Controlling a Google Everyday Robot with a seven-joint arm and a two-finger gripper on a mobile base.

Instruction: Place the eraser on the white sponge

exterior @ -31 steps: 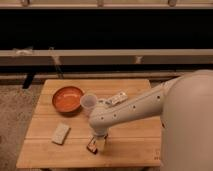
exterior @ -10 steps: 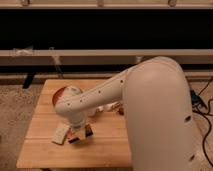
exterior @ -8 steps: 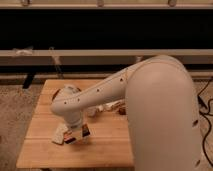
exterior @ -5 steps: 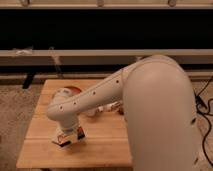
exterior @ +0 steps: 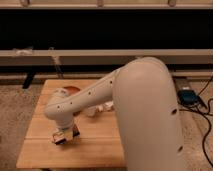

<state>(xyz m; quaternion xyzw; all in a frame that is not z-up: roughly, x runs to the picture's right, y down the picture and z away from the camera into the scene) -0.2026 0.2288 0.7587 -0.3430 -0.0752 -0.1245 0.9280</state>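
The eraser [exterior: 75, 132], a small dark reddish-brown block, sits at the tip of the robot's gripper [exterior: 66, 134], low over the front-left part of the wooden tabletop [exterior: 100, 145]. It lies right against the white sponge [exterior: 58, 136], which shows as a pale patch just to its left. The two overlap in this view, and it cannot be told whether the eraser rests on the sponge or is merely beside it. The gripper points down at the pair and is largely hidden under the wrist, so whether it is clamped on the eraser or standing apart from it cannot be told either. The bulky white arm [exterior: 145, 110] sweeps in from the right foreground and bends across the middle of the tabletop, covering much of it. Behind the arm, near the back-left corner, part of an orange bowl [exterior: 68, 90] shows past the forearm. A small pale object [exterior: 107, 106] lies close to the arm near the tabletop's centre. Dark cables [exterior: 204, 107] trail over the carpet to the right.
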